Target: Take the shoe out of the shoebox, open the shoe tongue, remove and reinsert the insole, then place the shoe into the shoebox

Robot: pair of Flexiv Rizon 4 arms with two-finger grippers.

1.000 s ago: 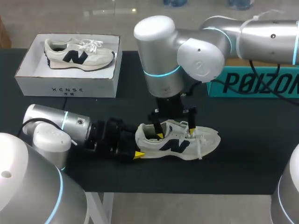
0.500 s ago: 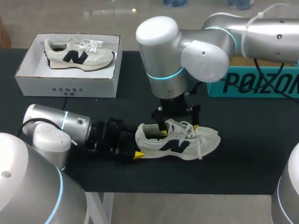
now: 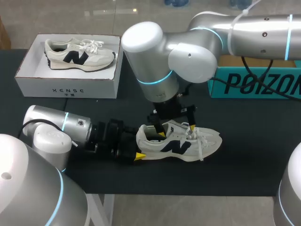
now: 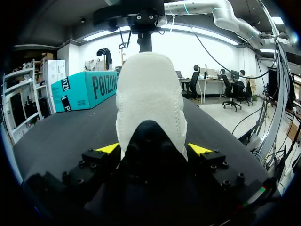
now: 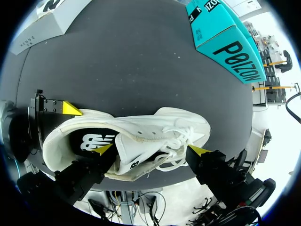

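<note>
Left pincer [image 4: 154,149] clamps the heel of the sneaker [image 3: 181,143], lower centre on the black surface [image 3: 249,160]. Right pincer [image 5: 151,149] stands open, straddling its tongue and laces.

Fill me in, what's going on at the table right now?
The left arm lies low over the table, jaws clamped on the heel of a shoe that sits out on the tabletop. The right arm hangs over it, jaws open astride the tongue, one tip inside the opening. The insole is in the shoe. A second shoe lies in the white box.
</note>
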